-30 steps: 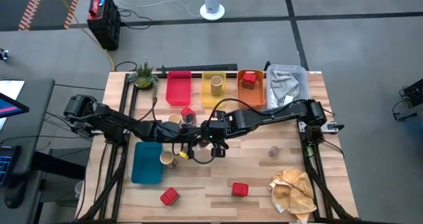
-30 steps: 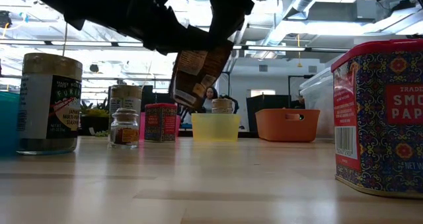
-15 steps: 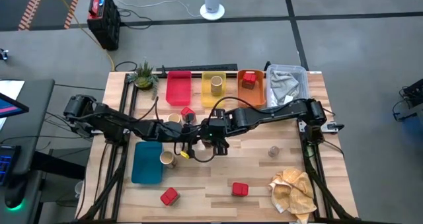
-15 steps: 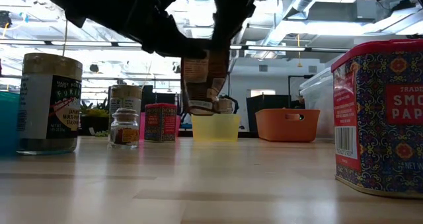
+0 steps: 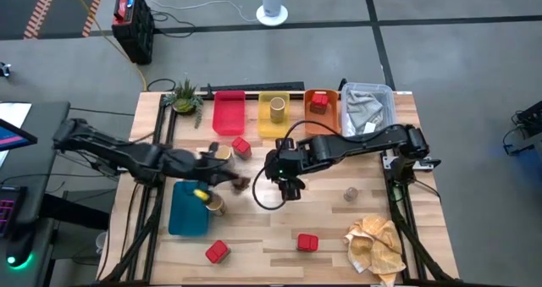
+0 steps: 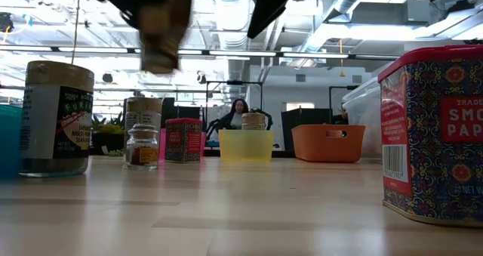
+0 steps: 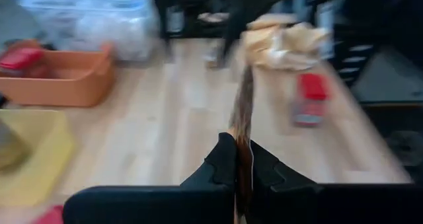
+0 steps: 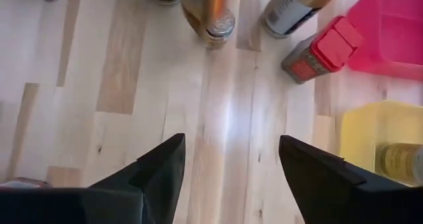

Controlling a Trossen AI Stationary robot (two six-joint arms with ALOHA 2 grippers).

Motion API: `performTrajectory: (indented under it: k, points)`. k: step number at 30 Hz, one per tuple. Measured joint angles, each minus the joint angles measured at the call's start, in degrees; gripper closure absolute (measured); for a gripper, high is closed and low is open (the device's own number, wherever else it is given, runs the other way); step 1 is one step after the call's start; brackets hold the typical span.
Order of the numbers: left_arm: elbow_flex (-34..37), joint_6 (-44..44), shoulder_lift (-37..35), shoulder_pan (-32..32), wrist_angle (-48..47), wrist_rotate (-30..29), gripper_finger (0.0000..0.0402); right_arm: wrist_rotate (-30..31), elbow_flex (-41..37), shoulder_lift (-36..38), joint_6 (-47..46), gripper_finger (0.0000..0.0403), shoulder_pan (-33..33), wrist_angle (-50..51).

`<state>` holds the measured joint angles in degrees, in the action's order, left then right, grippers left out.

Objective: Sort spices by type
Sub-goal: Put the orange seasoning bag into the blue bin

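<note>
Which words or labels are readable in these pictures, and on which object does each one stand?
"TRADE", "SMO", "PAP": cut off at the picture's edge, on the red patterned metal tin.
"FUR": partly readable, on the tan cylindrical spice container.
Small red tin and tiny glass jar: labels too small to read.

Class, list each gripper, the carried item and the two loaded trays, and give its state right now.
left gripper: shut on brown packet.
brown packet: held aloft.
right gripper: open, empty.
yellow tray: holds a tan cylinder.
orange tray: holds a red tin.
</note>
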<state>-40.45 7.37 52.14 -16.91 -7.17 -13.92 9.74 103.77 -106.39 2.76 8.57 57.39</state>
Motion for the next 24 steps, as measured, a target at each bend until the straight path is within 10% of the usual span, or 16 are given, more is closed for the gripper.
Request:
performTrajectory:
  k: [24]
  points:
    - [0.0, 24.34, -11.76, -29.18, -24.86, 0.35, 0.0401, -1.03, 0.0, -0.02, -0.82, 0.0127, -1.98, -0.47]
